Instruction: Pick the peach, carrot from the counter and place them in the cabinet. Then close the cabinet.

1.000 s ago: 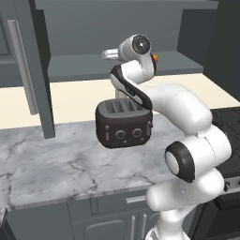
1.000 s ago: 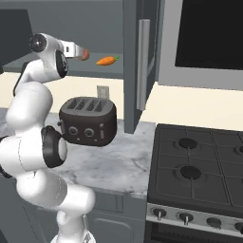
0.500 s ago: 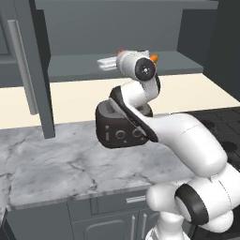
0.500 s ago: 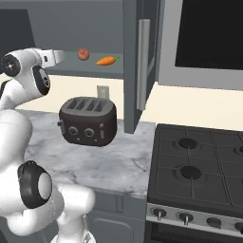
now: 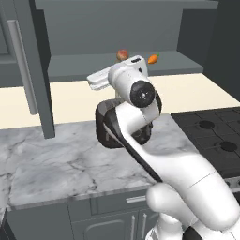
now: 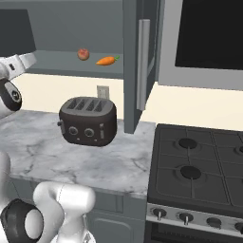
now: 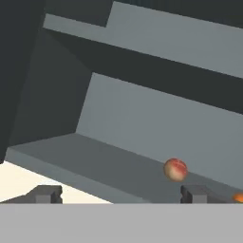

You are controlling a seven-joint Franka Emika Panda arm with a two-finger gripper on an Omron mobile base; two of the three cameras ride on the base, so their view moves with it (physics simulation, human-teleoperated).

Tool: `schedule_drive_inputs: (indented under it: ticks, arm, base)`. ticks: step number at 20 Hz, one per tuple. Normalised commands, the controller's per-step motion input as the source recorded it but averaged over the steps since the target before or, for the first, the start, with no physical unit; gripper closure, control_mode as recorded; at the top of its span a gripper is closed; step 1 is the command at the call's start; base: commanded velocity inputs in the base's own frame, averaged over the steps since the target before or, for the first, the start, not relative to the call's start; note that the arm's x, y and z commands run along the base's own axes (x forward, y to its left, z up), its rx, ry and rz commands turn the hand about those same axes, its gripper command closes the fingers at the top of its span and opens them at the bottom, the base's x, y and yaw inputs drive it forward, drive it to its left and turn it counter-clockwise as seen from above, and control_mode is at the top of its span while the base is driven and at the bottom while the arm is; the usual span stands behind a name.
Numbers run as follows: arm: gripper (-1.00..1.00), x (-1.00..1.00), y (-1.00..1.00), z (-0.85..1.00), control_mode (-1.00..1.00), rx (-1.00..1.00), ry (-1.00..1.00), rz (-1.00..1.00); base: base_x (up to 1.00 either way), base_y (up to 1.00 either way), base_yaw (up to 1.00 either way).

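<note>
Peach [image 5: 122,54] and carrot [image 5: 153,59] both sit on the grey shelf inside the cabinet [image 5: 187,65], peach to the left, carrot to the right, near each other but apart. Right base view shows the same: peach [image 6: 83,54] left of carrot [image 6: 107,60], carrot lying on its side with green top pointing right. Cabinet doors stand open; left door [image 5: 28,65] with long silver bar handle hangs over the surface [image 5: 56,164], right door [image 6: 140,61] likewise swung out.

Gripper [image 7: 121,193] is raised in front of the shelf, left of the produce; fingertips [image 7: 45,193] are wide apart, nothing between them, gripper empty. In hand view the peach [image 7: 175,169] rests on the shelf beyond the right fingertip, sliver of carrot [image 7: 238,197] at the right edge.

Dark toaster [image 6: 88,121] stands on the marble surface below the cabinet, partly hidden by the arm in left base view. Black stovetop [image 6: 199,166] right of the surface.
</note>
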Motion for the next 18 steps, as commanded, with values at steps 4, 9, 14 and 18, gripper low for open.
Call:
schedule_drive_inputs:
  ticks: [4, 9, 14, 18]
  arm:
    - [-1.00, -1.00, 0.44, 0.00, -1.00, -0.07, -0.01, 0.00]
    - [-1.00, -1.00, 0.41, 0.03, -1.00, 0.01, 0.03, 0.00]
    - [-1.00, -1.00, 0.30, 0.00, -1.00, 0.04, 0.03, 0.00]
    - [-1.00, -1.00, 0.09, 0.00, -1.00, 0.01, 0.02, 0.00]
  base:
    - [0.00, 0.00, 0.00]
    - [0.00, 0.00, 0.00]
    - [0.00, 0.00, 0.00]
    - [0.00, 0.00, 0.00]
